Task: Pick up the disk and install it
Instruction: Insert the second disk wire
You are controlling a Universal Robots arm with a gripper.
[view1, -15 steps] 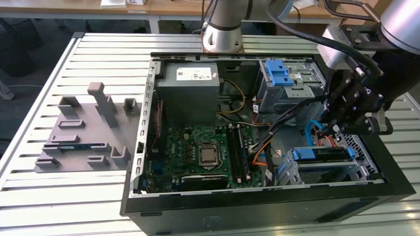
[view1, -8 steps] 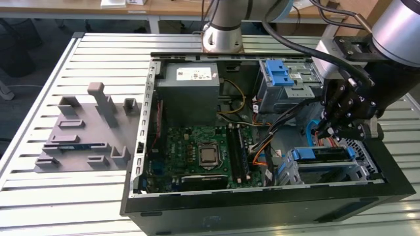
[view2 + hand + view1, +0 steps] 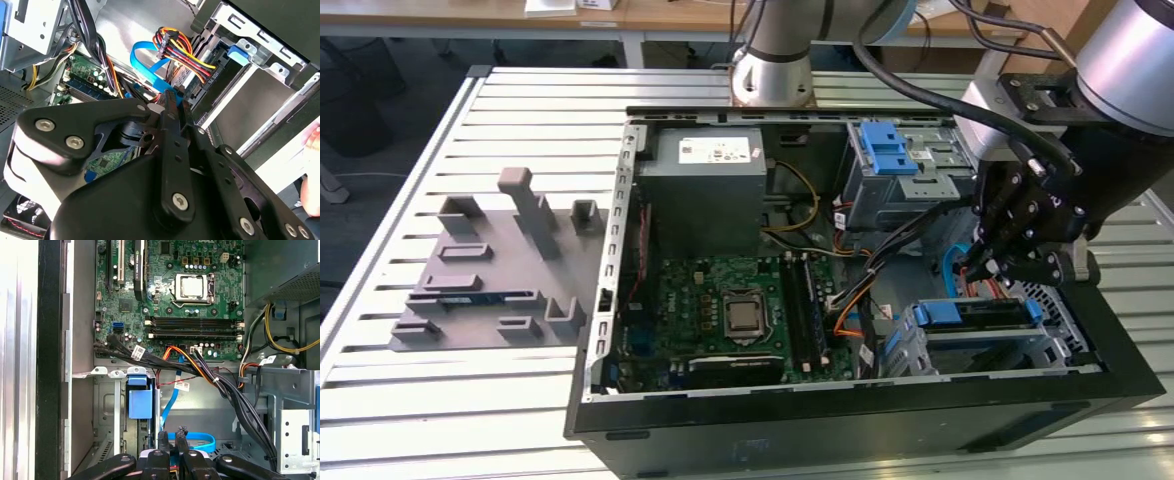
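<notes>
The disk [image 3: 977, 314] lies in the lower drive bay at the exterior view's right, inside the open computer case [image 3: 854, 410], with blue rails around it. In the second wrist view the disk [image 3: 216, 75] sits in its metal bay under a blue tab [image 3: 239, 52], its connector end facing the cables. My gripper [image 3: 983, 272] hangs just above and behind the bay. Its fingers are drawn close together at the end of the blue flat cable [image 3: 148, 64], as my gripper [image 3: 176, 102] shows in the second wrist view and my gripper [image 3: 172, 436] in the first.
A grey power supply box [image 3: 707, 170] and a silver cage with a blue latch [image 3: 887, 150] fill the case's far side. The green motherboard [image 3: 734, 310] lies at its middle. Coloured power wires [image 3: 182, 47] crowd the gripper. A grey fixture block [image 3: 494, 270] stands on the slatted table.
</notes>
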